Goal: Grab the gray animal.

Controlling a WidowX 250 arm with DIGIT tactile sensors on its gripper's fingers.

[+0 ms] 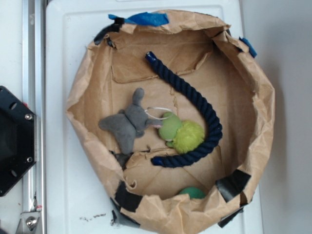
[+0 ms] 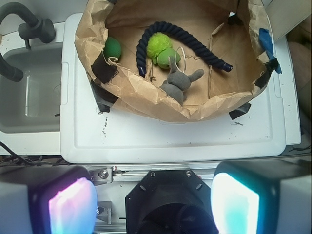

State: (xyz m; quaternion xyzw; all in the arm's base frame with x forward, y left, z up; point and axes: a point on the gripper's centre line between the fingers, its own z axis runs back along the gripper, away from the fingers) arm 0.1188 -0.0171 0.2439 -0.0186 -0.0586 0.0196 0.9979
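Observation:
The gray animal (image 1: pixel 127 123) is a small soft plush with splayed limbs. It lies in the left middle of a brown paper-lined bowl (image 1: pixel 253 122), touching a lime-green plush toy (image 1: pixel 181 132). In the wrist view the gray animal (image 2: pixel 178 80) lies near the bowl's front wall. My gripper (image 2: pixel 153 202) is open and empty, its glowing pads (image 2: pixel 70 207) wide apart. It is high above the black robot base (image 2: pixel 168 197), well short of the bowl. The gripper does not show in the exterior view.
A dark navy rope (image 1: pixel 195 105) curves round the green toy. A green ball (image 1: pixel 191 192) lies by the bowl's wall. The bowl stands on a white tray (image 2: pixel 170 141). A sink (image 2: pixel 29 92) with a dark faucet lies left of it in the wrist view. The robot base (image 1: pixel 14 141) is at the left.

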